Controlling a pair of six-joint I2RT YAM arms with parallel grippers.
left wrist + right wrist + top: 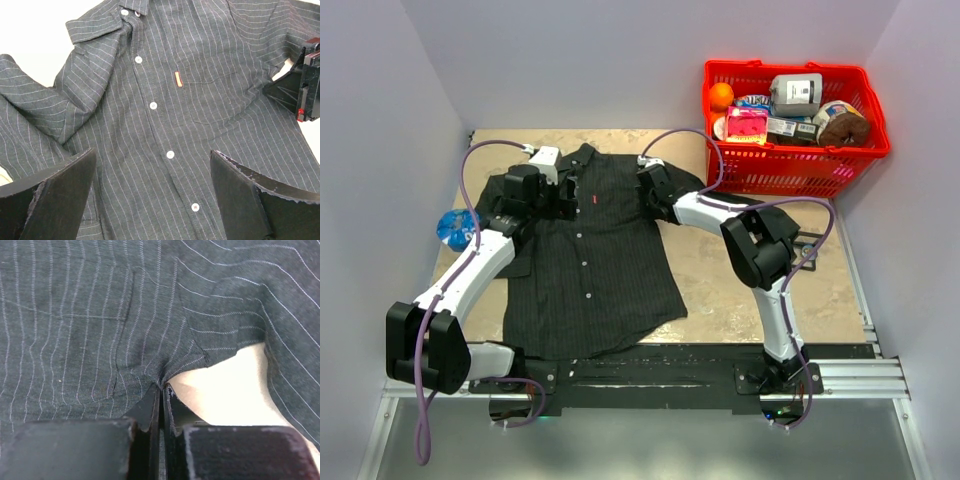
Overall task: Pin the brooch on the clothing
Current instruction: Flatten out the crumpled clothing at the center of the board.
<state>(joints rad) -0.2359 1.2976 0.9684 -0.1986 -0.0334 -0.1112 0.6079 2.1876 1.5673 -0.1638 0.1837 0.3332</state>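
The dark pinstriped shirt [590, 270] lies spread flat on the table [740, 290], front side up. The left gripper [152, 151] hangs above the row of buttons [153, 105] with its jaws standing wide apart, and it holds nothing. The right gripper [161, 387] is at the right side edge of the shirt, and its jaws are pressed together on a small fold of the cloth. A red basket [790, 172] stands at the far right corner.
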